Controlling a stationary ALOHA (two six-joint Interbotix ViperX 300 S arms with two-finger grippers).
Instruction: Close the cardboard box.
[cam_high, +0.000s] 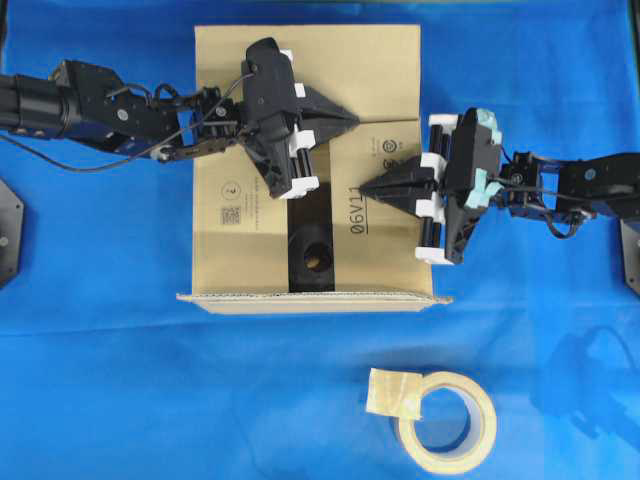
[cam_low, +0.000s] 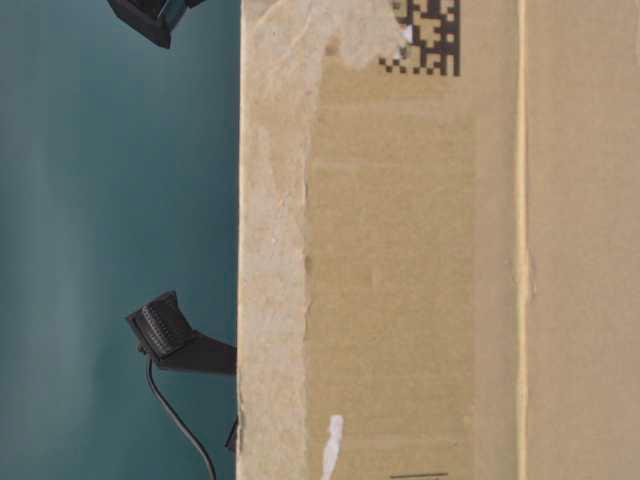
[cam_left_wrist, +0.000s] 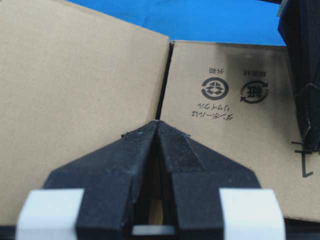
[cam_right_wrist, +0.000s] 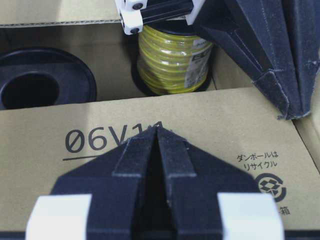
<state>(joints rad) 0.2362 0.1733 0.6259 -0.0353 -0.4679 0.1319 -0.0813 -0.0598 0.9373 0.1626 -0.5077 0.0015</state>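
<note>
Box (cam_high: 250, 215) sits at the far middle of the blue worktop (cam_high: 100, 380), near the far edge in the overhead view. Far flap is folded flat over the top. Left and right flaps lie down over the opening but do not meet: a dark gap shows between them toward the near side. Near flap (cam_high: 315, 297) stands along the near edge, seen edge-on, not folded in.

Left gripper (cam_high: 352, 119) comes in from the left edge and lies over the box top; its fingers are pressed together into a point, holding nothing. Tip rests at the seam where the far flap meets the right flap, just above the cardboard; left wrist view shows the tip at that seam, with recycling marks printed beyond it.

Right gripper (cam_high: 366, 186) comes in from the right edge, fingers also closed tight to a point, empty. Tip lies on the right flap (cam_right_wrist: 200, 130) beside the "06V11" print, near that flap's inner edge. Contact with the cardboard cannot be told for sure.

Both tips are over the box top, near each other, left one farther back.

Inside the gap: yellow spool (cam_right_wrist: 172, 60) and black ring (cam_right_wrist: 45, 82), seen in right wrist view.

Tape roll (cam_high: 447, 420) lies on the worktop near the near edge, right of centre, well apart from the box.

Table-level view shows a box wall (cam_low: 420, 260) with a black square code at top, and black equipment and a cable at left.
</note>
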